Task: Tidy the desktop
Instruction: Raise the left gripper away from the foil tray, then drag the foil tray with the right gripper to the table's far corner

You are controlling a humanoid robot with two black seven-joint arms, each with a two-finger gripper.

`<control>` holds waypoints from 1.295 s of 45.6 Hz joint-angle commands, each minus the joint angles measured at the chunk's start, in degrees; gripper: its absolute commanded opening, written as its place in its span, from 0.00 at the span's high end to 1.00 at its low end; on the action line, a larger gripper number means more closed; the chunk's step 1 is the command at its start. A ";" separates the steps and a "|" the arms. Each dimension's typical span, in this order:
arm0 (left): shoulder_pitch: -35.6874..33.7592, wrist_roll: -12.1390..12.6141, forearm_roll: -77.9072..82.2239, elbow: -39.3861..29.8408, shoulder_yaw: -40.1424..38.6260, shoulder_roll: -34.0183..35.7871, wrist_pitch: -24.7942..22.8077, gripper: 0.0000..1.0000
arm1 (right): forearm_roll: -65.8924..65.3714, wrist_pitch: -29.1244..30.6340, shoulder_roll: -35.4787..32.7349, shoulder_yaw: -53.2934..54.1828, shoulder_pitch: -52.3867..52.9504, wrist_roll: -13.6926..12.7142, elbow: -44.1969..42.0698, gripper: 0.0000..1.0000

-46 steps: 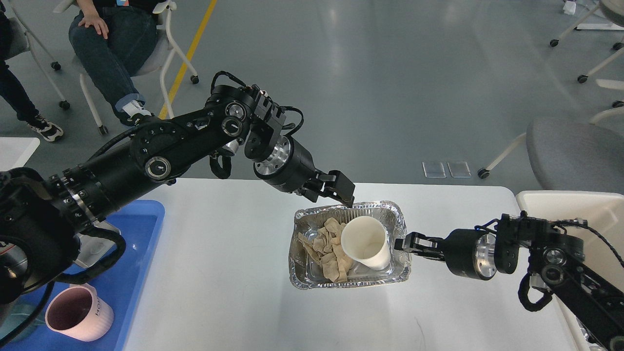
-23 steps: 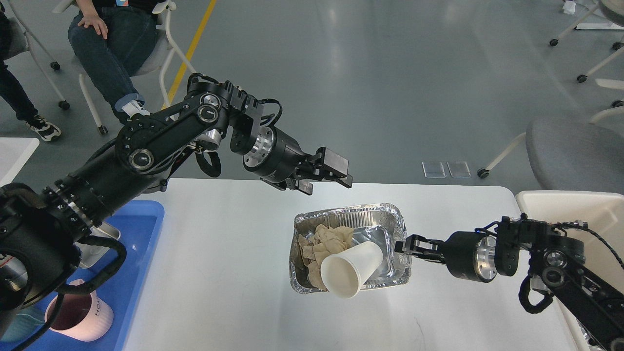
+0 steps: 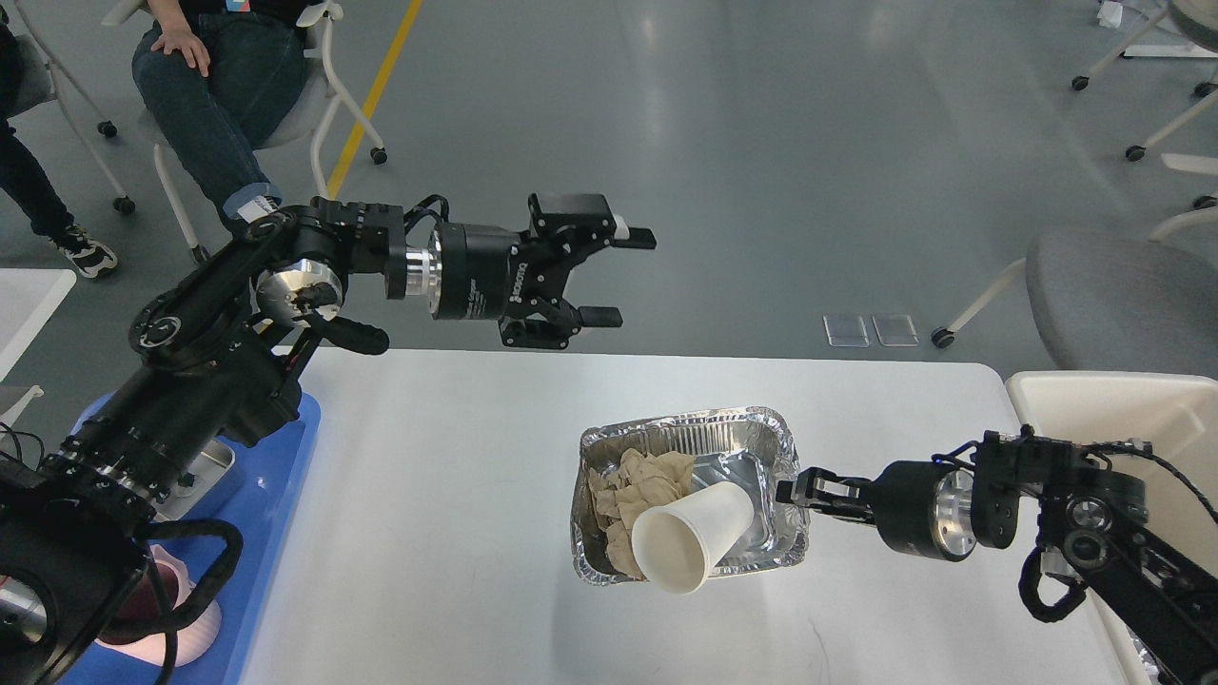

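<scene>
The white desktop (image 3: 428, 514) carries a foil tray (image 3: 687, 420) right of the middle. In the tray lie crumpled brown paper napkins (image 3: 636, 479) and a white paper cup (image 3: 683, 542) on its side, mouth toward me and over the near rim. My right gripper (image 3: 793, 490) comes in from the right and is shut on the tray's right rim. My left gripper (image 3: 620, 276) is open and empty, held high above the desktop's far edge, up and left of the tray.
A blue plastic tray (image 3: 281, 466) lies at the desktop's left end with a pink mug (image 3: 186, 636) in it, partly hidden by my left arm. A cream-white bin (image 3: 1113, 404) stands at the right edge. A grey chair (image 3: 1123, 295) and seated people (image 3: 219, 86) are beyond.
My left gripper let go of the paper cup, which tipped onto its side in the foil tray. The left arm then rose and drew back to the left, jaws open. The right arm barely moved.
</scene>
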 commanded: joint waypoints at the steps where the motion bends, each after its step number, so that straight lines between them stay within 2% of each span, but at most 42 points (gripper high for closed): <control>1: 0.01 -0.27 -6.76 1.25 -6.73 -0.45 10.56 0.03 | 0.08 -0.02 -0.87 0.08 -1.07 0.00 0.25 1.00; 13: 3.52 -0.36 -29.88 4.85 -15.52 -1.94 17.68 0.03 | 0.26 -0.64 -0.61 1.66 -2.75 0.00 0.25 1.00; 18: 8.70 -0.62 -37.01 8.18 -21.41 -3.61 20.24 0.03 | 1.57 -0.64 -0.60 2.98 -4.32 0.00 0.25 1.00; 26: 12.92 -0.71 -37.98 16.88 -25.29 -5.55 20.24 0.03 | 4.56 -0.81 -0.78 7.02 -7.93 -0.09 0.16 1.00; 30: 14.24 -0.80 -38.25 19.00 -26.08 -5.55 20.15 0.03 | 5.44 -0.73 -0.87 9.92 -10.21 -0.09 0.07 1.00; 37: 16.70 -0.62 -38.16 19.36 -28.98 -5.81 19.54 0.03 | 8.60 -0.99 -0.87 15.19 -13.64 -0.09 0.16 1.00; 48: 17.14 -0.97 -37.90 19.44 -28.72 -6.16 19.54 0.03 | 13.61 -3.18 -0.78 25.92 -19.70 -0.09 0.07 1.00; 54: 18.29 -3.60 -37.54 19.44 -27.75 -5.99 19.62 0.03 | 14.32 -6.96 -0.61 29.17 -22.61 -0.09 -0.10 1.00; 59: 18.38 -4.05 -36.58 19.44 -27.05 -5.46 20.06 0.03 | 16.16 -10.65 -0.52 31.19 -24.72 -0.09 -0.10 1.00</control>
